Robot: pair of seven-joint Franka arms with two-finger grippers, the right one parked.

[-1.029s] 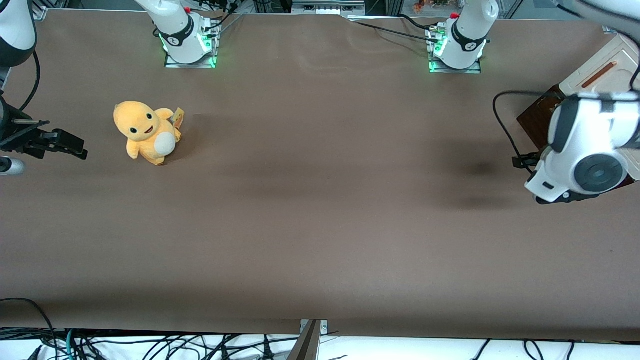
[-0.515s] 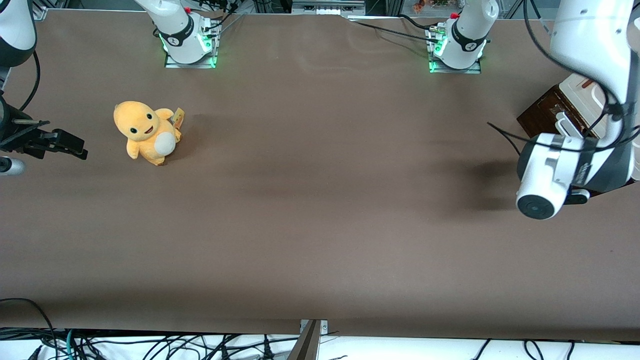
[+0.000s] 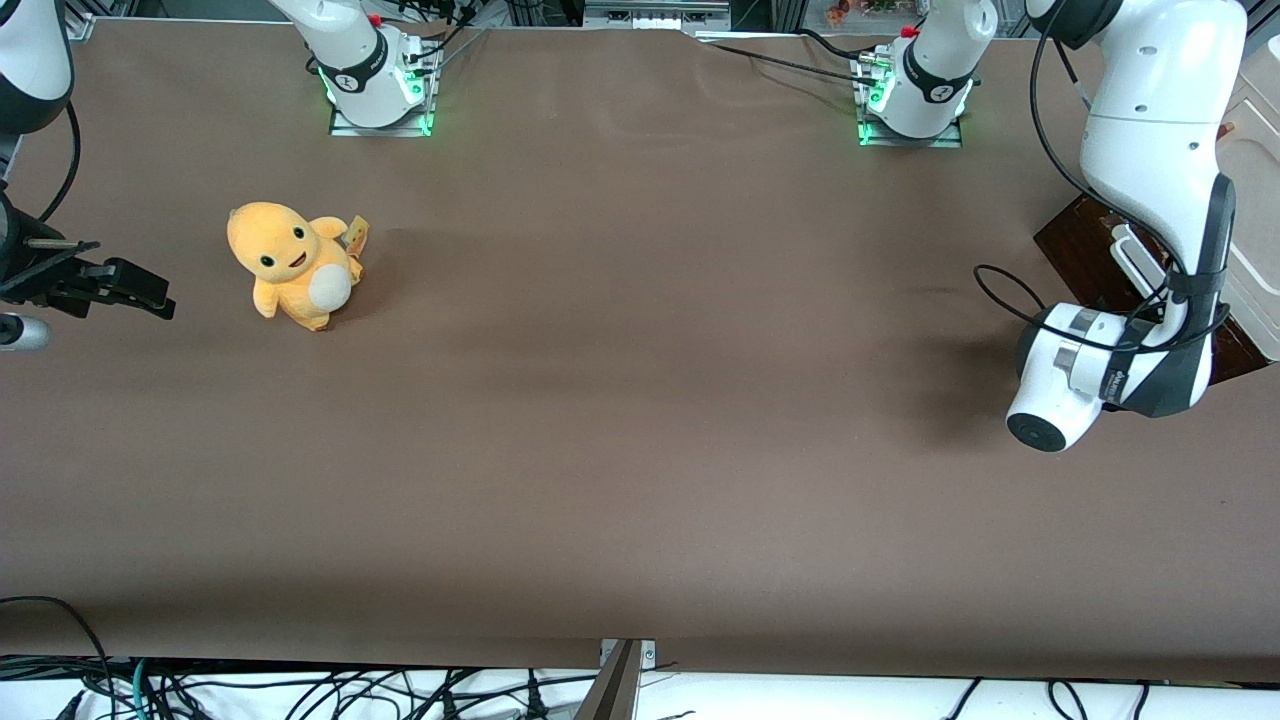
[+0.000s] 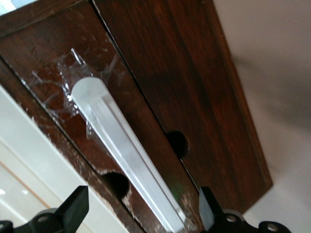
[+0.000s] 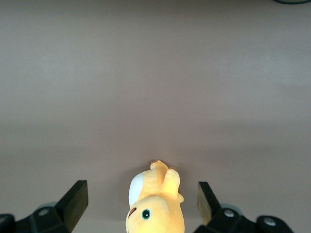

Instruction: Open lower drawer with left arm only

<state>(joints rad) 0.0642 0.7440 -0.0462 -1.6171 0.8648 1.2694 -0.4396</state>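
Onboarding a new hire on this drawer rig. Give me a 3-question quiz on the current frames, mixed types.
1. True or false: the end effector is shut on the white bar handle.
2. What lies toward the parked arm's end of the table? A) yellow plush toy B) mug C) book
3. Fill in: the left arm reaches toward the dark wooden ____.

Key: 1 false, its fingers are spread either side of the handle; 2 A; 3 drawer front.

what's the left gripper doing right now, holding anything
Left gripper: jaws open, holding nothing, poised at the white bar handle of the cabinet's drawer.
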